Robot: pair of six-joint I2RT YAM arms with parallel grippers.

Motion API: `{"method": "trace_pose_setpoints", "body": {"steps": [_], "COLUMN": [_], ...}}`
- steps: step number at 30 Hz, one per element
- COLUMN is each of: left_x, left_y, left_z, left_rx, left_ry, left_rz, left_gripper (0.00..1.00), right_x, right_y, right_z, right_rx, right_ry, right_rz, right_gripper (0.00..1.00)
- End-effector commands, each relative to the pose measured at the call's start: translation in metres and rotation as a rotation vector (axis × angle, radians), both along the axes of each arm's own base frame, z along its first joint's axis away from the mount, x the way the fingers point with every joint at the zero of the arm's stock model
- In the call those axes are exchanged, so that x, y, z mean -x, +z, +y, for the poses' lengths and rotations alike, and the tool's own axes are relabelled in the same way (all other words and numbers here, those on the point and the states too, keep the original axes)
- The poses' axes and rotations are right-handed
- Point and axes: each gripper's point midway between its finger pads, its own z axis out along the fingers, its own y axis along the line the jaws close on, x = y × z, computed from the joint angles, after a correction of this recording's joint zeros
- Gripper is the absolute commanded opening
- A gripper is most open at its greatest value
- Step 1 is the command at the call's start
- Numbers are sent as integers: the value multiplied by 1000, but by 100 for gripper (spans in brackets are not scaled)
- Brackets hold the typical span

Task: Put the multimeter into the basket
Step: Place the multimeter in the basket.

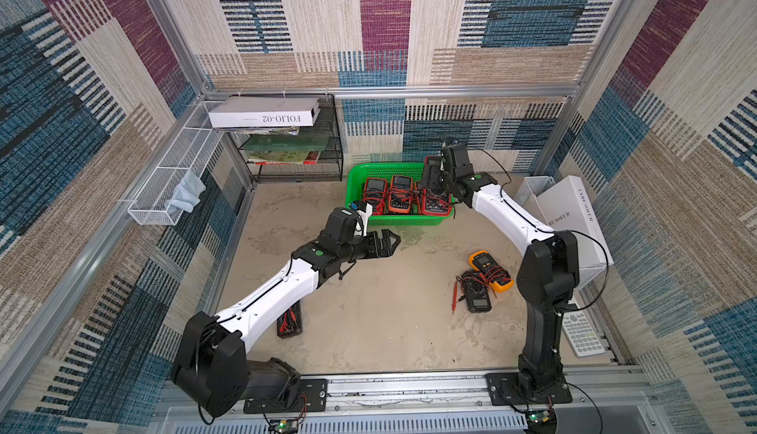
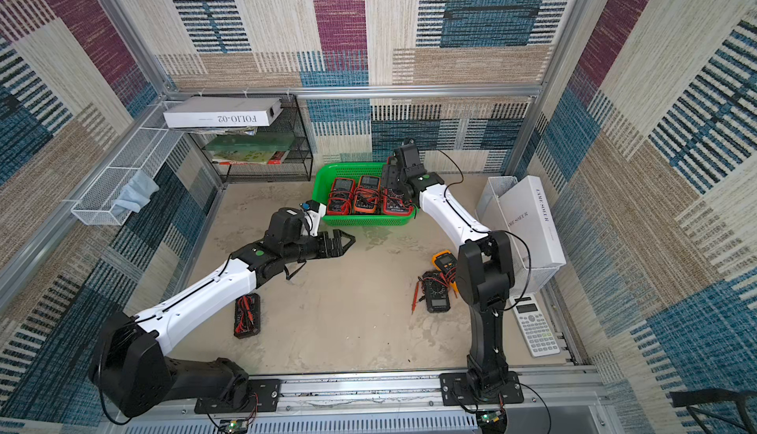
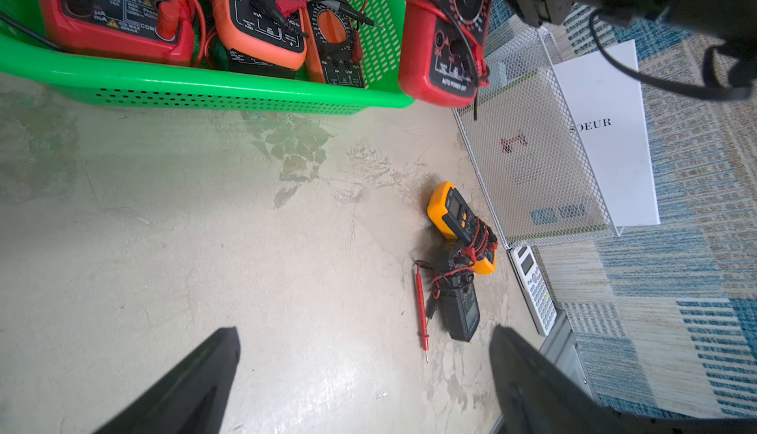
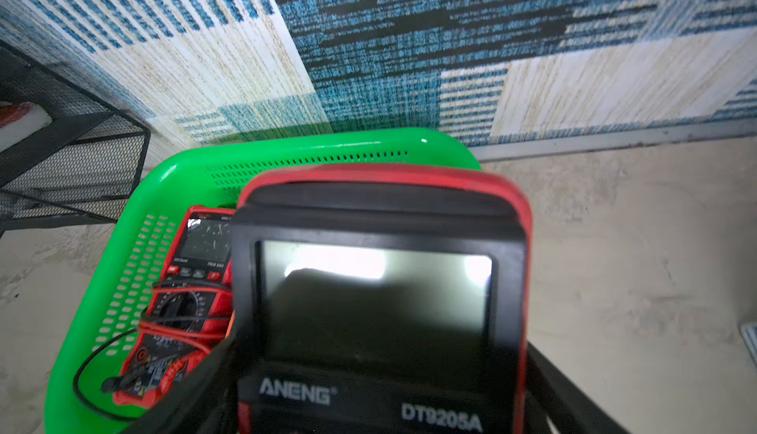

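Two fingers of the right gripper (image 4: 375,403) clamp the red multimeter (image 4: 377,309) by its sides, holding it over the right end of the green basket (image 4: 286,149), which stands near the tabletop's (image 3: 205,227) far edge. Before the basket's near wall the left gripper (image 3: 364,333) hovers, jaws spread and empty.

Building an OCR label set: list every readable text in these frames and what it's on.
"FOLIO-02": flat white box on the black mesh rack.
"L'AME SOEUR": tall white box on the robot's right.
"ANENG", "DT9205A", "AUTO POWER OFF": held red multimeter.
"10A", "mA": orange multimeter in the basket.
Other meter print, calculator keys: too small.
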Motion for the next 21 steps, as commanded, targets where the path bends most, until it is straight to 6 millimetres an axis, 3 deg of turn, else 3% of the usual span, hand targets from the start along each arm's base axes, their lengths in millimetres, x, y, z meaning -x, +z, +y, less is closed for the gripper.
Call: {"method": "trace_pose_setpoints", "body": {"steps": [1,11,21], "left_x": [0,0,0], "left_y": [1,-2,-6], "left_z": [-1,0,-1], "left_rx": [-8,-19,-13], "left_ry": [-13,-14,-14], "left_rz": [-3,8,16], "left_gripper": [100,100,100], "right_x": [-23,-63,-58], "right_y": [14,-20,-78], "right_z": [4,4,16], "right_rx": [38,58,56], "right_ry": [37,28,46], "right_rz": [-73,-42,72], "right_gripper": [82,81,84]}}
